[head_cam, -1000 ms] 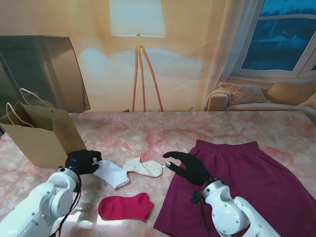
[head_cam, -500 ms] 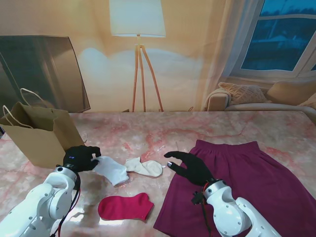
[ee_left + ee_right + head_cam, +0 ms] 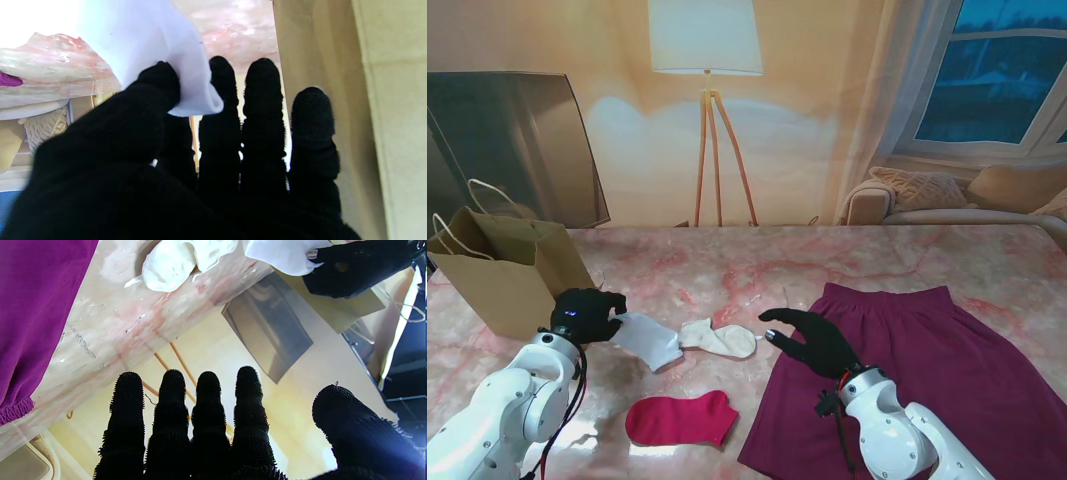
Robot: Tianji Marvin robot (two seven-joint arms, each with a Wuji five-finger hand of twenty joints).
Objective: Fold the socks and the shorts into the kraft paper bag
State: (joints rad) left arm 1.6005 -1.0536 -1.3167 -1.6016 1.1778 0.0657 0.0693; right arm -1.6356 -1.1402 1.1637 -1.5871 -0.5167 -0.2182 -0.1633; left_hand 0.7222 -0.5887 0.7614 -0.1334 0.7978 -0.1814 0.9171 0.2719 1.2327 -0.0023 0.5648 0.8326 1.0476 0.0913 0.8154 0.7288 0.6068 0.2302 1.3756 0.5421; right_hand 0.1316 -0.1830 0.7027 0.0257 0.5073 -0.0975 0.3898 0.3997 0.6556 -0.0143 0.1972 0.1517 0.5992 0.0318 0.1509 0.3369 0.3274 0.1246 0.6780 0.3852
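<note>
Socks number three on the bench (image 3: pixel 727 270): a white sock (image 3: pixel 649 340) pinched at its cuff by the left hand (image 3: pixel 584 315), a cream sock (image 3: pixel 720 339) lying just beside it at its 3 o'clock, and a red sock (image 3: pixel 680 418) lying flat nearer to me, at about 6 o'clock from the cream one. There is one pair of purple shorts (image 3: pixel 927 380), spread flat over the right side of the bench, at 3 o'clock from the socks. One kraft paper bag (image 3: pixel 497 280) stands upright at the left edge, at about 10 o'clock from the left hand and just beside it; its mouth is open with two white cord handles showing, and what lies inside cannot be seen. In the left wrist view the thumb and forefinger close on the white sock (image 3: pixel 153 50) while the other fingers (image 3: pixel 263 100) stay extended, with the bag's wall (image 3: pixel 333 66) close alongside. The right hand (image 3: pixel 812 338) hovers over the shorts' left edge, at 3 o'clock from the cream sock, fingers spread and straight and holding nothing; the right wrist view shows its fingers (image 3: pixel 208 406) apart with the cream sock (image 3: pixel 180 260) and the shorts (image 3: pixel 33 306) beyond. The bench top is pink-veined marble. Behind it stand one floor lamp (image 3: pixel 707 100) on a wooden tripod, a sofa (image 3: pixel 957 195) with cushions under a window at 1 o'clock, and a dark panel (image 3: pixel 507 140) leaning behind the bag.
</note>
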